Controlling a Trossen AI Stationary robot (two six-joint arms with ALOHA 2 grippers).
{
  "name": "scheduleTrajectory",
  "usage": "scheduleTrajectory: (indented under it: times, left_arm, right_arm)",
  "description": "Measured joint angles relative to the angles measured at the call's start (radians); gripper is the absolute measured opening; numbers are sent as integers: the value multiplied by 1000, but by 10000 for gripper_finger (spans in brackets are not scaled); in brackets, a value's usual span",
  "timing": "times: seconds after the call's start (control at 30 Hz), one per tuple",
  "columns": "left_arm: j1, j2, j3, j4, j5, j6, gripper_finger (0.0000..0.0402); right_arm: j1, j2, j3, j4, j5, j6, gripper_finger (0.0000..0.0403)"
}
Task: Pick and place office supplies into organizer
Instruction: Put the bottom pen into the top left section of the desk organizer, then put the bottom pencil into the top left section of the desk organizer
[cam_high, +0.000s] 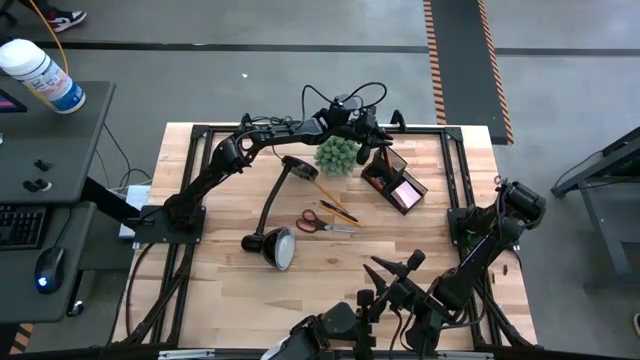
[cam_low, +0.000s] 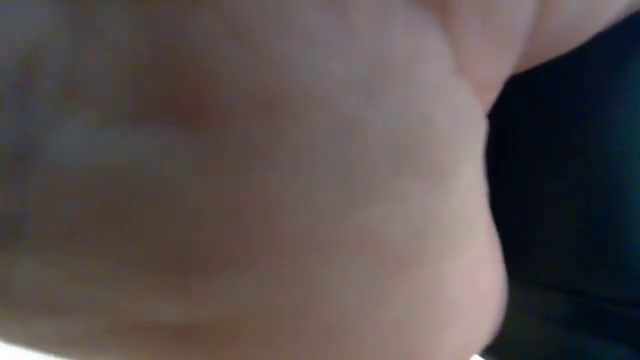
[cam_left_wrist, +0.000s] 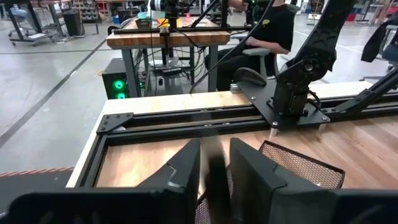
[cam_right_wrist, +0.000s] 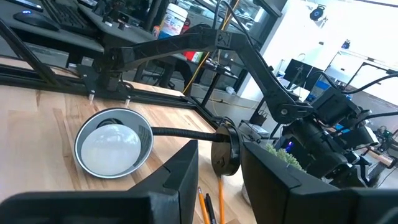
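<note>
High view: left gripper (cam_high: 372, 133) over the organizer (cam_high: 394, 180), scissors (cam_high: 322, 224) and pencils (cam_high: 334, 203) loose on the table (cam_high: 220, 285).
From the left: the lamp (cam_high: 277, 245) lies across the boards, then the red-handled scissors beside its neck, two thin pencils just above them, the green plant (cam_high: 337, 153), and the dark mesh organizer with a pink sticky-note pad (cam_high: 406, 192) in it. The left jaws stand a little apart with a blurred dark thing between them; whether they pinch it, I cannot tell. The right gripper (cam_high: 392, 267) waits near the front edge, fingers spread on nothing. The scissors look stiff, flat and slippery, best taken across the blades near the pivot; the pencils are light and would roll, so mid-shaft suits them.
</note>
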Motion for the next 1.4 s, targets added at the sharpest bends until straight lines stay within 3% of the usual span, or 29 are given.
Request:
scheduleTrajectory:
  times: [0.27,0.67,1.03,1.4]
  left_arm:
    - [0,0,0,0,0,0,111]
    - [28,-42,0,-53,14,9,112]
    - [82,-181,2,-420,23,147,93]
    - [103,-329,1,-980,32,399,61]
  right_arm:
    - [0,0,0,0,0,0,112]
    - [-1,-2,4,7,10,6,112]
    - [0,0,2,-3,-6,-2,112]
    - [-16,0,1,-3,-5,21,112]
